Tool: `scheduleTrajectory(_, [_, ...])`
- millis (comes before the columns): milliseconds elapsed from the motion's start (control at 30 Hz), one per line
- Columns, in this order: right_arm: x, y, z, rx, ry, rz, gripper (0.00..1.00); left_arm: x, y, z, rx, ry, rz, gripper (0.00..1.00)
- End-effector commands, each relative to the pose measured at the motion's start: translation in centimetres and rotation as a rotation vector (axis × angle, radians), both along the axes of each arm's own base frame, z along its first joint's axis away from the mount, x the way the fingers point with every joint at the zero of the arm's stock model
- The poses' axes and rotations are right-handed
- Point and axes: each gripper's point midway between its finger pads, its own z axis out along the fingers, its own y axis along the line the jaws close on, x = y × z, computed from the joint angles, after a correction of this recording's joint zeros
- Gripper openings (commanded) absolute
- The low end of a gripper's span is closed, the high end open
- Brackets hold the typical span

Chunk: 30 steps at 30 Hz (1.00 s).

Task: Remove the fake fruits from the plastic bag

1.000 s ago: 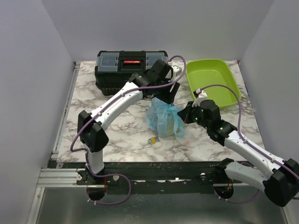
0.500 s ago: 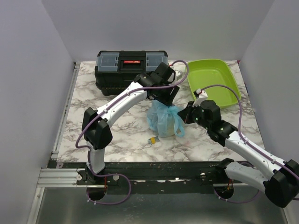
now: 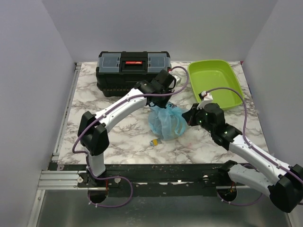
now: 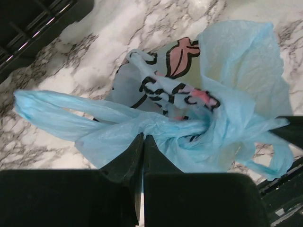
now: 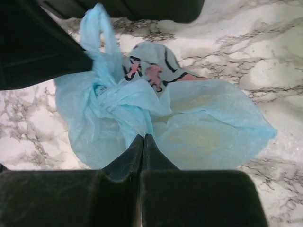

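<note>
Pinching bag mid table from two sides: left gripper clamped on gathered neck at far edge, right gripper clamped on right-hand film. Fruits hidden inside, between both.

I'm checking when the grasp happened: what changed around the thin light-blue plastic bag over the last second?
The left gripper came down onto the thin light-blue plastic bag and shut on its bunched top. The right gripper stayed shut on the bag's side. The bag, the small yellow block, the black toolbox and the lime-green plastic tray kept their places.
</note>
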Motion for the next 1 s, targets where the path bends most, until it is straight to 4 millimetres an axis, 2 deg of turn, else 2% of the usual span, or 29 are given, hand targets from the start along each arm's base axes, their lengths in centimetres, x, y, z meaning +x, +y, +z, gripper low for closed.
scheduleTrajectory(0, [0.3, -3.4, -1.2, -0.051, 0.017, -0.180, 0.01, 1.4, 3.9, 3.8, -0.010, -0.181, 0.165, 0.00])
scheduleTrajectory(200, [0.2, -6.3, -2.6, -0.104, 0.053, -0.335, 0.01, 0.0, 6.4, 4.4, -0.085, -0.186, 0.219, 0.00])
scheduleTrajectory(267, [0.0, -6.1, -2.7, -0.102, 0.053, -0.315, 0.01, -0.6, 6.4, 4.4, -0.126, -0.180, 0.201, 0.00])
scheduleTrajectory(400, [-0.3, -3.5, -1.3, -0.076, 0.012, -0.148, 0.02, -1.7, 5.6, 4.3, -0.201, -0.150, 0.171, 0.00])
scheduleTrajectory(467, [-0.3, -2.5, -0.5, -0.071, -0.004, -0.089, 0.10, -2.4, 4.7, 4.4, -0.243, -0.110, 0.153, 0.00])
scheduleTrajectory(600, [-0.2, -1.5, 0.4, -0.076, 0.001, -0.032, 0.32, -3.7, 3.1, 4.1, -0.316, -0.025, 0.116, 0.00])
scheduleTrajectory(733, [-0.2, -0.2, 1.4, -0.053, 0.004, 0.023, 0.48, -3.9, 2.8, 3.9, -0.324, -0.004, 0.106, 0.00])
scheduleTrajectory(833, [0.1, 0.3, 1.5, -0.055, 0.005, 0.042, 0.65, -4.2, 2.8, 3.8, -0.319, 0.005, 0.098, 0.00])
scheduleTrajectory(967, [0.8, 1.3, 0.6, -0.087, 0.045, 0.080, 0.70, -4.4, 2.9, 3.8, -0.321, 0.007, 0.091, 0.00])
